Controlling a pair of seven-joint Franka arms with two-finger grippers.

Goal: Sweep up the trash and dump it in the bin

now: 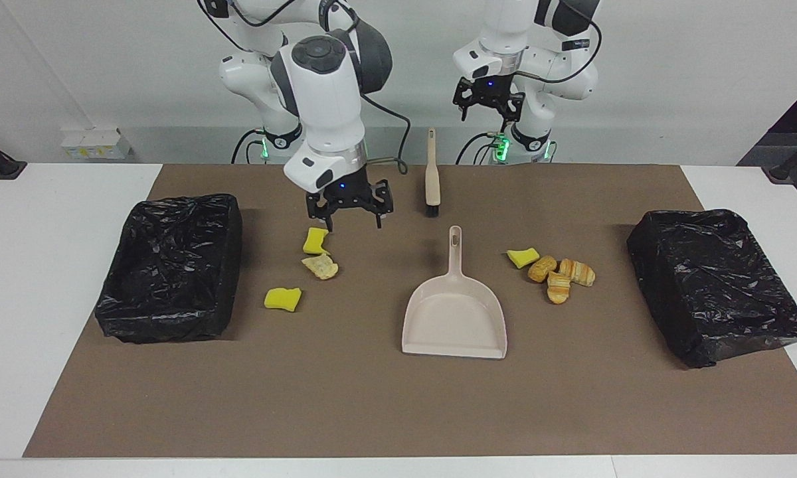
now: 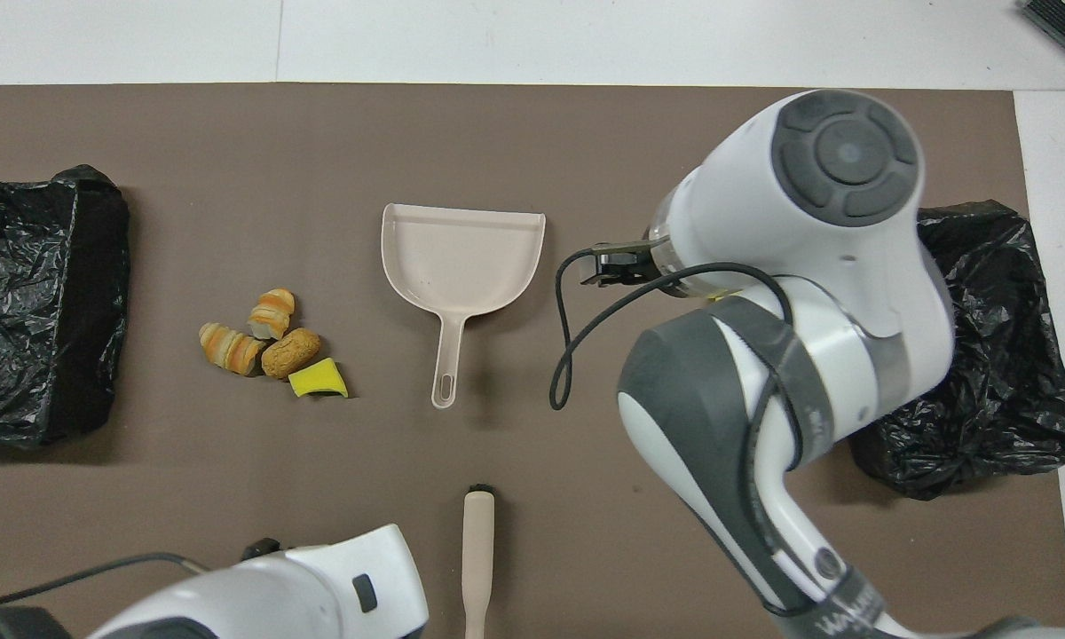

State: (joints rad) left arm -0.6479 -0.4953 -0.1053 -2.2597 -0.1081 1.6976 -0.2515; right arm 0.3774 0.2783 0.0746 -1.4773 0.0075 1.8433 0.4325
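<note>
The trash lies in two groups on the brown mat. Two yellow sponge chunks (image 1: 315,240) (image 1: 283,299) and a pastry piece (image 1: 320,266) lie toward the right arm's end. A yellow chunk (image 1: 523,257) (image 2: 318,379) and three bread pieces (image 1: 561,279) (image 2: 257,337) lie toward the left arm's end. A black-lined bin (image 1: 173,318) (image 2: 1012,426) stands at the right arm's end, another bin (image 1: 704,332) (image 2: 44,390) at the left arm's end. My right gripper (image 1: 354,224) hangs open and empty high over the mat, between the dustpan and the trash at its end. My left gripper (image 1: 485,114) is open and empty, raised high by its base.
A beige dustpan (image 1: 455,318) (image 2: 461,257) lies mid-mat, its handle toward the robots. A beige brush (image 1: 432,174) (image 2: 477,550) lies nearer to the robots than the dustpan. In the overhead view the right arm (image 2: 808,293) covers the trash group at its end.
</note>
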